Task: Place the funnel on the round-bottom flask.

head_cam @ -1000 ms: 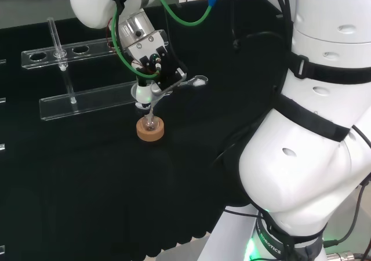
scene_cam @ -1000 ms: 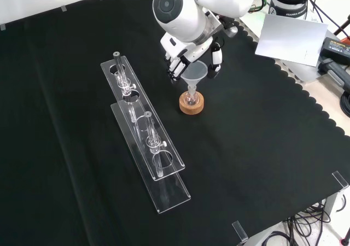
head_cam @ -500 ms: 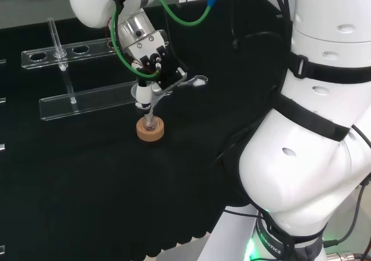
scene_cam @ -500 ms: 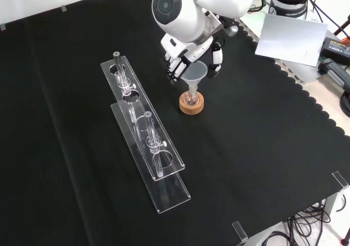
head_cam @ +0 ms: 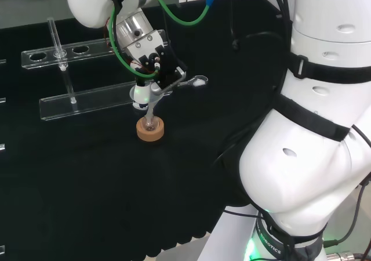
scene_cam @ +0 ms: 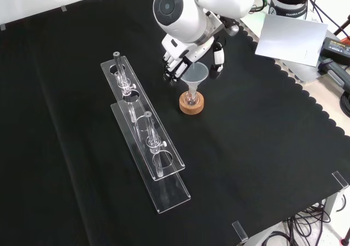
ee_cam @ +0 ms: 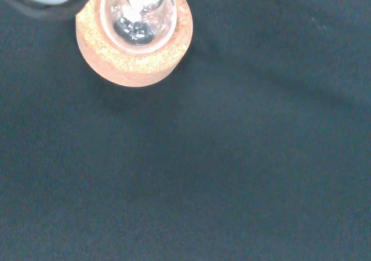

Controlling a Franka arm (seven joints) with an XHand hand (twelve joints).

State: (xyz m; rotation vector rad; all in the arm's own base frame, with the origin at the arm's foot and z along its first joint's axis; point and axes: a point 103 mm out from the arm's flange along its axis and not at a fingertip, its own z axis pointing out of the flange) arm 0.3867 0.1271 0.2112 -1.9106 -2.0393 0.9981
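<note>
In the front view the funnel (scene_cam: 195,74) sits with its stem in the round-bottom flask (scene_cam: 191,98) on its cork ring (scene_cam: 191,106), while the hand (scene_cam: 188,53) has its fingers around the cone's rim. A sideways pull-away could snag it, tipping the flask

A tan speckled cork ring (scene_cam: 191,104) holds a clear flask (ee_cam: 138,17) on plain black cloth (scene_cam: 257,147).

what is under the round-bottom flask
A cork ring stand holds the round-bottom flask on the black cloth. The funnel sits in its neck. The cloth inside the ring is covered by the flask's bulb.
</note>
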